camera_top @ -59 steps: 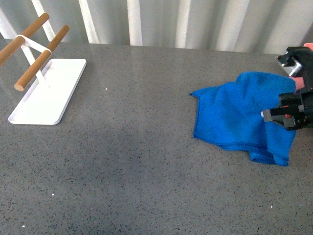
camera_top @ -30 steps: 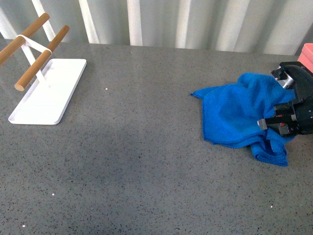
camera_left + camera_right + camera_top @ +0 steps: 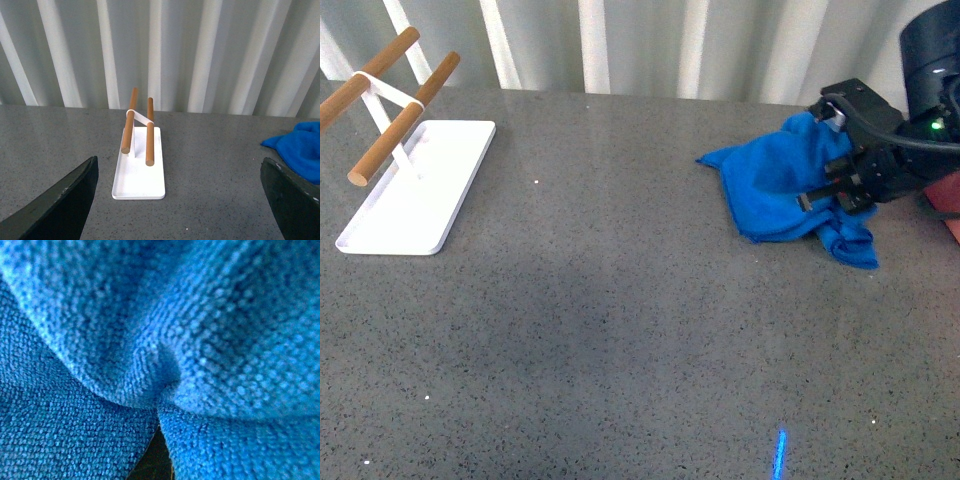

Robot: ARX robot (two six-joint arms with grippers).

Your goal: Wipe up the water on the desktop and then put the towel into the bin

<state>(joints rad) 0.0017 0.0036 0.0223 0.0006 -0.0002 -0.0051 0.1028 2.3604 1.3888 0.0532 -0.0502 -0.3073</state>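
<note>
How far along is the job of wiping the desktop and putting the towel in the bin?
Wiping looks done: I see no puddle on the speckled dark grey desktop. In hand: the right gripper grips the bunched blue fuzzy microfibre towel near the salmon-pink plastic bin. Left to do: lift the towel and drop it in the bin. The left gripper is open and empty.
</note>
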